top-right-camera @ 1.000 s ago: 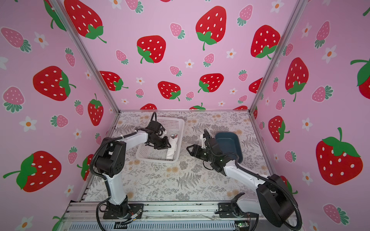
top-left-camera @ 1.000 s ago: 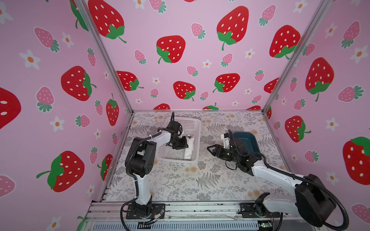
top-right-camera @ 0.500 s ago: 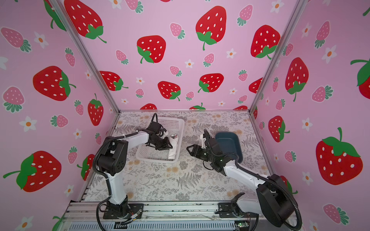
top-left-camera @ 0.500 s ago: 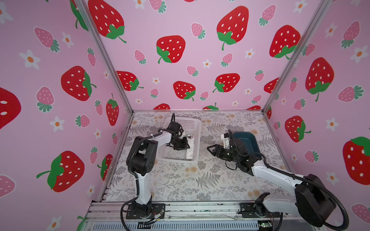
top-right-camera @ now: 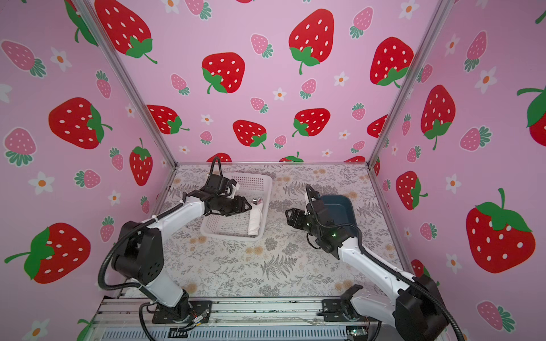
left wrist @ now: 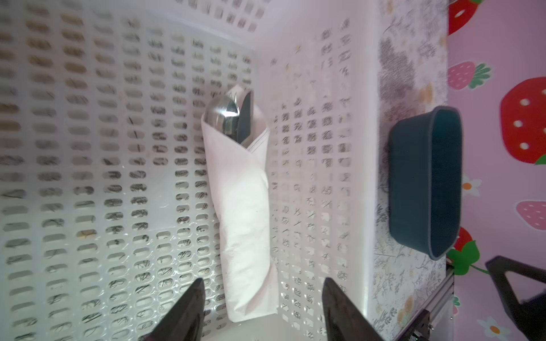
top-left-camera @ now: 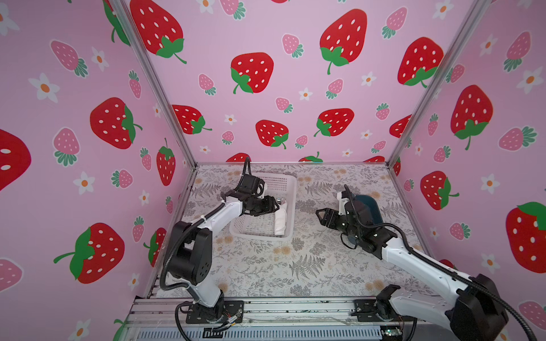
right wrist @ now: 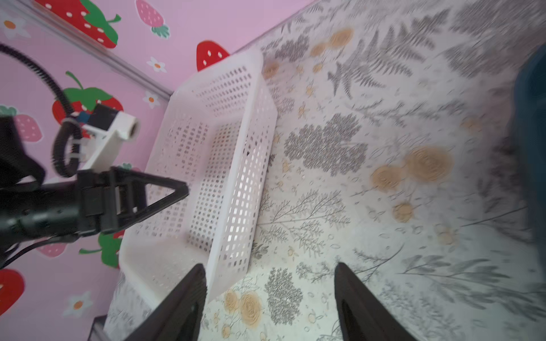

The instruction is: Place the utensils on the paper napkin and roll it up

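1. White paper napkin (left wrist: 242, 206) lies rolled around the utensils (left wrist: 229, 118) inside the basket (left wrist: 88, 147), along the wall facing the right arm; their tips poke out the far end.
2. Left claw (left wrist: 263, 310) released, jaws apart either side of the roll's near end; long axis runs straight away from it.
3. Right claw (right wrist: 269, 295) spread, empty, above the tabletop (right wrist: 354, 177) beside the basket; left arm nearer.

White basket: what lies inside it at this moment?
Inside the white basket lies the paper napkin, rolled up, beside one side wall. The utensils poke out at one end; their handles are covered by the wrap.
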You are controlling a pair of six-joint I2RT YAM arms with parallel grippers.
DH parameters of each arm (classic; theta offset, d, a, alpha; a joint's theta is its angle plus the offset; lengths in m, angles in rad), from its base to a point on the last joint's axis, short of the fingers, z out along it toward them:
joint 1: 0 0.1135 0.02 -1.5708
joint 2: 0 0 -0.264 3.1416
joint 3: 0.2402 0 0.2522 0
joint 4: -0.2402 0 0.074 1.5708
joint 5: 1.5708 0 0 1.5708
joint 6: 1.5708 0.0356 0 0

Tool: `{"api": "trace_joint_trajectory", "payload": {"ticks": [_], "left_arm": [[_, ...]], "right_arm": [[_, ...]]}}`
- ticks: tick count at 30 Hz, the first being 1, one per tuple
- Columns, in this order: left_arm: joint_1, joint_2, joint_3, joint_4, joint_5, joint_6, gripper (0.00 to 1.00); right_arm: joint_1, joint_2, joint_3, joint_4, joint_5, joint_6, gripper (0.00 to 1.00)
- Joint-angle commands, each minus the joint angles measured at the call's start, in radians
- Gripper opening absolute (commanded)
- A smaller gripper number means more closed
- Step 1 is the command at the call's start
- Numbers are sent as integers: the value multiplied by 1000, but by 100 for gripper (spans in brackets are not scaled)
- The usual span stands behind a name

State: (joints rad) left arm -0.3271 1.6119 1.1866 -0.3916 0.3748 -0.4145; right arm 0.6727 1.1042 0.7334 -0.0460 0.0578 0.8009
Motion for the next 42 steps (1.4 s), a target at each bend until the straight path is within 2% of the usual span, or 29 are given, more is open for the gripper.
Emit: {"api": "trace_joint_trajectory", "payload": {"ticks": [1, 5, 9, 11, 13, 16, 20, 24, 27, 33, 37, 42], "left_arm": [[3, -127, -57, 7, -152, 21, 72], [17, -293, -143, 36, -343, 29, 82], [58, -451, -242, 73, -487, 29, 99], [91, -505, -280, 82, -539, 27, 99], [133, -542, -309, 81, -594, 12, 99], [211, -585, -351, 101, -616, -5, 99], [305, -639, -409, 146, -676, -6, 99], [375, -648, -462, 223, -707, 35, 99], [406, -626, -505, 292, -722, 61, 99], [413, -512, -623, 523, -772, 181, 99], [413, -419, -632, 588, -733, 211, 99], [413, -350, -713, 812, -632, 217, 99]], "right_arm": [[-15, -61, 24, -117, 313, -158, 76], [-18, -119, -18, -73, 574, -323, 90], [-23, -143, -109, 74, 792, -506, 95], [-61, -131, -138, 116, 818, -544, 96], [-124, -103, -148, 118, 792, -531, 96], [-226, -63, -187, 177, 708, -547, 96], [-367, -17, -244, 274, 567, -539, 96], [-408, 16, -313, 447, 547, -603, 96], [-442, 62, -355, 554, 485, -633, 96], [-453, 134, -430, 791, 361, -735, 97], [-459, 170, -454, 889, 291, -787, 97], [-472, 226, -489, 1030, 231, -801, 98]]}}
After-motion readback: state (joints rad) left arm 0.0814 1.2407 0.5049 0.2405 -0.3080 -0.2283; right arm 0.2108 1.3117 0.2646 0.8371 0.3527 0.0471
